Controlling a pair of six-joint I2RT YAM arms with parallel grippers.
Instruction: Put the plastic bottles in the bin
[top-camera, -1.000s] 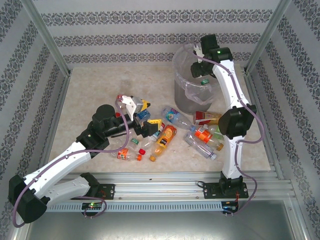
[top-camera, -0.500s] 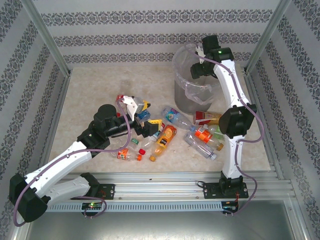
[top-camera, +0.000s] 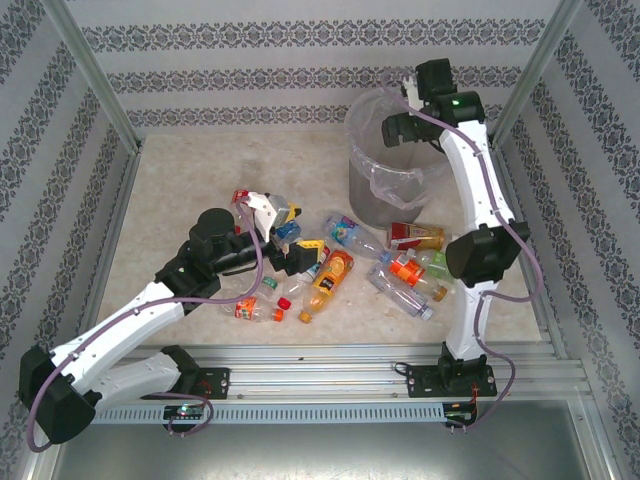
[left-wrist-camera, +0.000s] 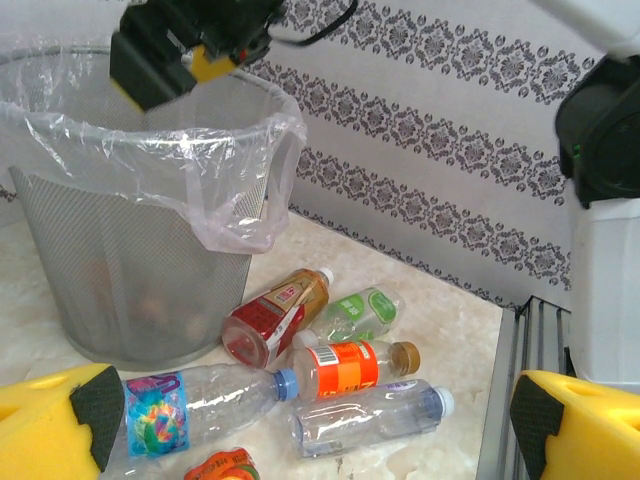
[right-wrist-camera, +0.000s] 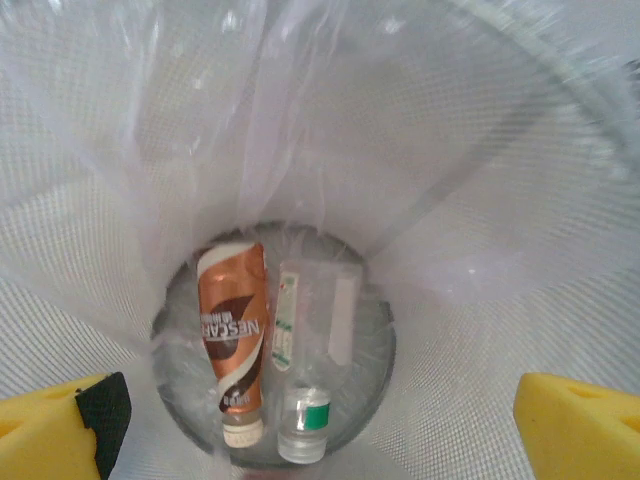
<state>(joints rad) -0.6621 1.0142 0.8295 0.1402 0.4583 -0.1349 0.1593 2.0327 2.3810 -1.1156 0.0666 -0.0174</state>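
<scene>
Over the bin (right-wrist-camera: 480, 150): right gripper (right-wrist-camera: 320, 425) fingers spread wide, nothing between them. Straight below, on the bin floor, a brown-labelled bottle (right-wrist-camera: 232, 350) and a clear bottle (right-wrist-camera: 300, 400) with a green band lie side by side.

Left gripper (left-wrist-camera: 310, 430): fingers also spread wide, empty, high over the table (top-camera: 190, 180), facing the pile. Nearest ahead: a bottle with a multicoloured label (left-wrist-camera: 190, 395), a blue-capped bottle (left-wrist-camera: 370, 420), an orange-labelled bottle (left-wrist-camera: 350, 367). Behind these, a red-labelled bottle (left-wrist-camera: 268, 320) and a green-labelled bottle (left-wrist-camera: 360, 312) lie near the foot of the bin.

Judgement: the bottles look empty, so light. Thin walls will dent, and may slip or roll under a pinch. The best hold looks to be across the labelled middle, fingers square to the long axis. The neck is stiffer but small.
</scene>
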